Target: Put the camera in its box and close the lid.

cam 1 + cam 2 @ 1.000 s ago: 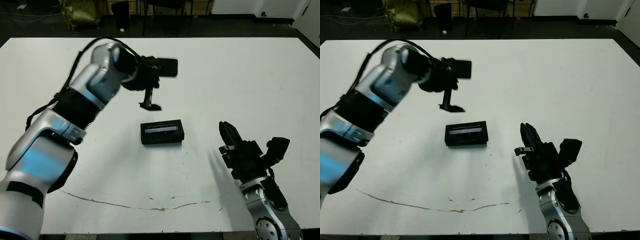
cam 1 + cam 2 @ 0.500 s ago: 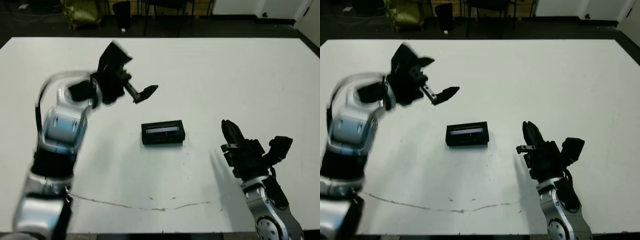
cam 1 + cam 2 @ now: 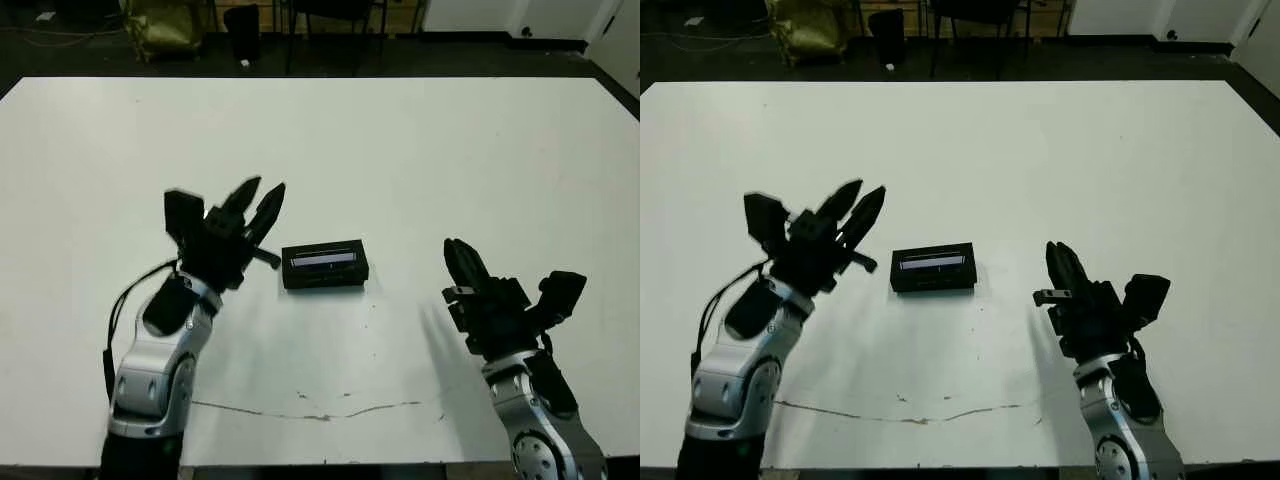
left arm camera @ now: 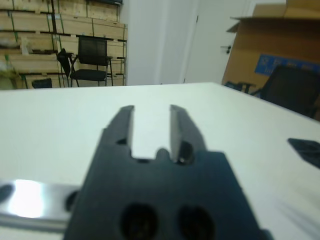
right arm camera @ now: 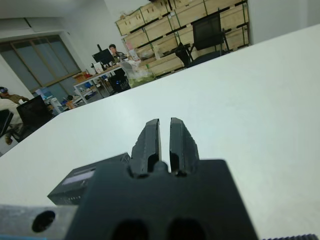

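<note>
The box [image 3: 325, 265] sits flat on the white counter [image 3: 420, 150], roughly midway between the side edges and somewhat nearer the front edge than the far one. The lid [image 3: 324, 257] is on it, its glossy window showing a pale bluish strip. The camera cannot be made out; whether it lies under the window cannot be told.

The left end effector [image 3: 262, 203] is raised above the counter just beside the box, on the side toward the left edge. Its two black fingers [image 4: 125, 122] stand apart with a clear gap between them and nothing in it: released and empty. In the left wrist view a dark pointed shape [image 4: 306, 149] shows above the counter off to one side, blurred, the fingertips of the right end effector.

The right end effector [image 3: 462, 266] is near the front edge, on the side of the box toward the right edge and apart from it. Its fingers [image 5: 150, 140] are nearly together with only a thin slit between them, clenched on nothing. The right wrist view shows the box [image 5: 87, 177] on the counter beside those fingers, not touching them.

Bare counter lies between each end effector and the box. A thin dark crack-like line [image 3: 300, 413] runs along the surface near the front edge. Beyond the far edge are black chairs [image 5: 210, 32] and stacked crates [image 5: 165, 12], and a person [image 5: 114, 52] sits at a distant desk.
</note>
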Controlling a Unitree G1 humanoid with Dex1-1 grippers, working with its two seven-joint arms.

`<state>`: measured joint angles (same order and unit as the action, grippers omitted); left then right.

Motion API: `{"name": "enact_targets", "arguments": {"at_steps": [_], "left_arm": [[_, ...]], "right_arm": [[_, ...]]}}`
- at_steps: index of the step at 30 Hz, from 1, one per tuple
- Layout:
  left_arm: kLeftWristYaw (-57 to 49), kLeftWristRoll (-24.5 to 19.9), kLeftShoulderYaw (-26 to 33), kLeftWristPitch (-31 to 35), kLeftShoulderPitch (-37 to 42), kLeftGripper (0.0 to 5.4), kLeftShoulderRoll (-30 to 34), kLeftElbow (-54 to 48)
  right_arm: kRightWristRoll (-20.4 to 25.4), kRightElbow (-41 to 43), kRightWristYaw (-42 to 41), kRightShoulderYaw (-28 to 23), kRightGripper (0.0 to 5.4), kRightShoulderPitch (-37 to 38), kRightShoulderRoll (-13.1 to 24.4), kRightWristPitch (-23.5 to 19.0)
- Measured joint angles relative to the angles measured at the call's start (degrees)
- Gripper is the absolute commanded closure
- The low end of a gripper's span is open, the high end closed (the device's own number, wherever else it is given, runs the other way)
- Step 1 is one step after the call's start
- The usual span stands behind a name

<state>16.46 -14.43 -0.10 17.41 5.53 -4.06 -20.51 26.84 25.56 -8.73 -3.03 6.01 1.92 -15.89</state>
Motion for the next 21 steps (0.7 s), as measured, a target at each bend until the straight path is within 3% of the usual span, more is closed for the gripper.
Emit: {"name": "enact_targets", "arguments": {"at_steps": [5, 12, 21], "left_arm": [[-1.1, -4.6, 2.0, -1.6, -4.2, 5.37, -0.6, -2.6], [-7.3, -6.1, 2.6, -2.8, -7.2, 5.37, -2.0, -5.3], [-12.1, -3.3, -5.0, -1.2, -0.5, 5.37, -4.2, -4.3]], "right_arm": [[-1.8, -1.2, -0.6, 2.2, 5.4, -5.4, 0.6, -0.7], [-3.6, -2.9, -1.1, 4.8, 5.4, -9.3, 0.5, -1.2], [-4.0, -3.6, 0.0, 4.0, 5.4, -7.9, -0.9, -1.5]]}}
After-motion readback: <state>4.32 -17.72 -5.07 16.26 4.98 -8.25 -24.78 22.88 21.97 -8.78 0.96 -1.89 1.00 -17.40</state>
